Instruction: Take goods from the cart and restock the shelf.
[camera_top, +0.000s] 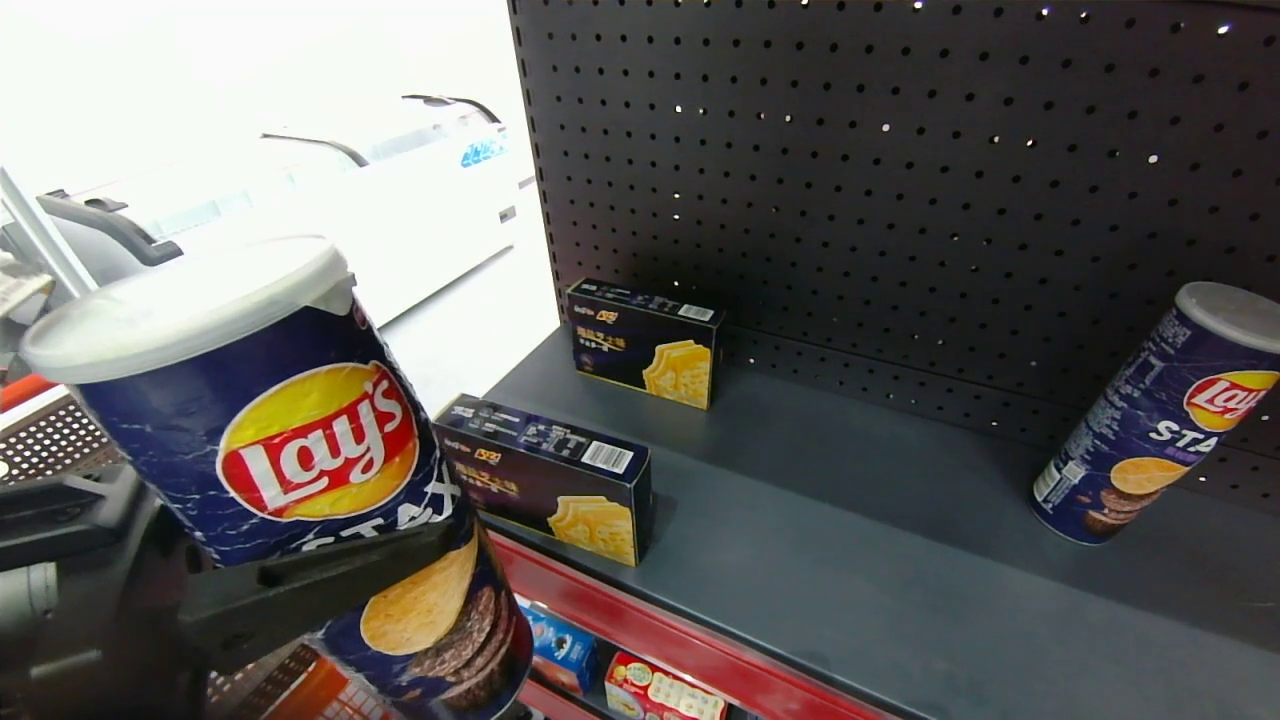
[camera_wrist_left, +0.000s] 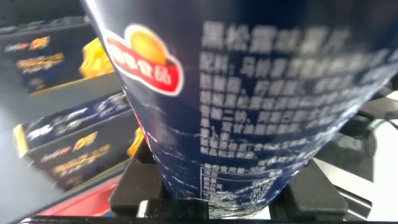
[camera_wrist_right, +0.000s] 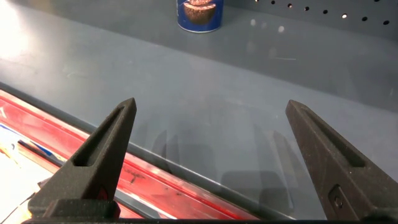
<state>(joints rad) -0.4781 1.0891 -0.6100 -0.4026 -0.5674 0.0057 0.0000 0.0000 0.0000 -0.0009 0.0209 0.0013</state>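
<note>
Fingers of the left gripper (camera_wrist_left: 227, 199) clamp the lower half of a dark-blue chips can (camera_top: 290, 450), held tilted just off the shelf (camera_top: 850, 560) by its front left corner, near a cracker box (camera_top: 560, 480). The right gripper (camera_wrist_right: 211, 124) is spread wide and empty over the shelf's front edge, well short of a second chips can (camera_top: 1160, 410) standing against the back.

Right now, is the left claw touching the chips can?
Touching. In the head view a dark finger of the left claw presses across the chips can; the left wrist view shows the can clamped between both.
</note>
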